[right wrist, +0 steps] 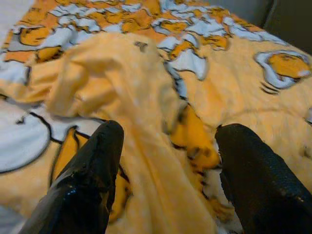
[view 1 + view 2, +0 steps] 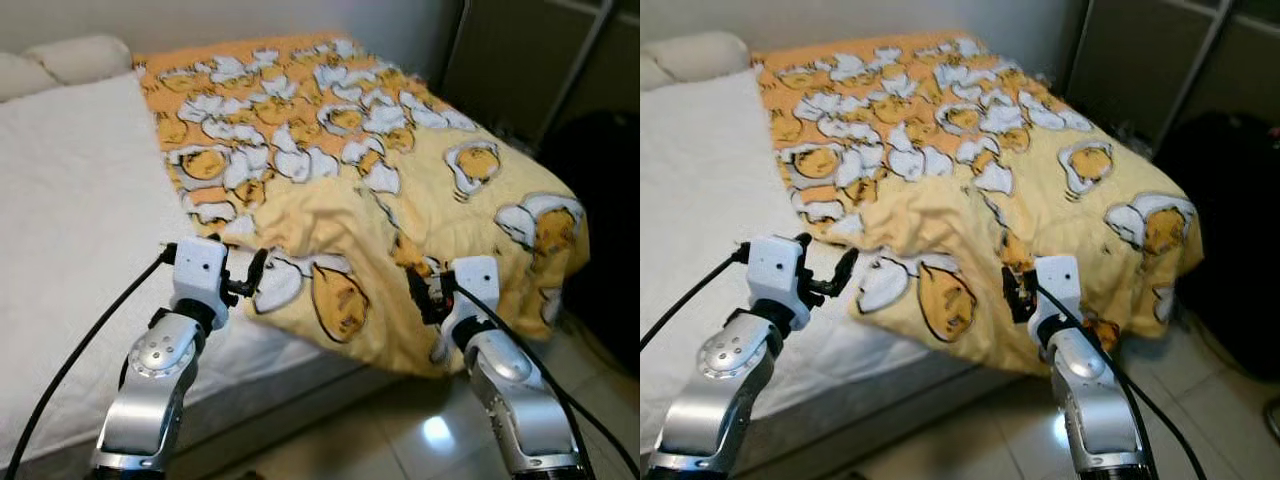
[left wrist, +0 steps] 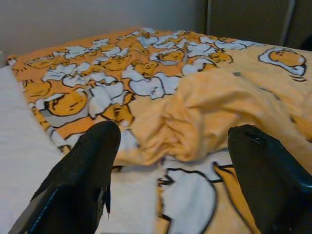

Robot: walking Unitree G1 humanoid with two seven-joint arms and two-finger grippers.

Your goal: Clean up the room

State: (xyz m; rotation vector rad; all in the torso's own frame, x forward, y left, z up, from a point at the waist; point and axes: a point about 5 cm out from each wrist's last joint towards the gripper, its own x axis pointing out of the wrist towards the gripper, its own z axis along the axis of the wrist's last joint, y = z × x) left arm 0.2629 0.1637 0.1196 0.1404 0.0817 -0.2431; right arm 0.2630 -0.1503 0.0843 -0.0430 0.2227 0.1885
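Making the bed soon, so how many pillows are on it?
2, both at the head of the bed: one pillow beside the blanket, the other pillow cut off at the picture's edge. More may lie outside the frame.

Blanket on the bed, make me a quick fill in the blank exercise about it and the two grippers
1. The yellow blanket lies on a sheet coloured ____.
2. The left gripper and the right gripper both have their fingers ____.
3. The pillow sits at the bed's ____ end from the robot.

Missing words: white; open; far
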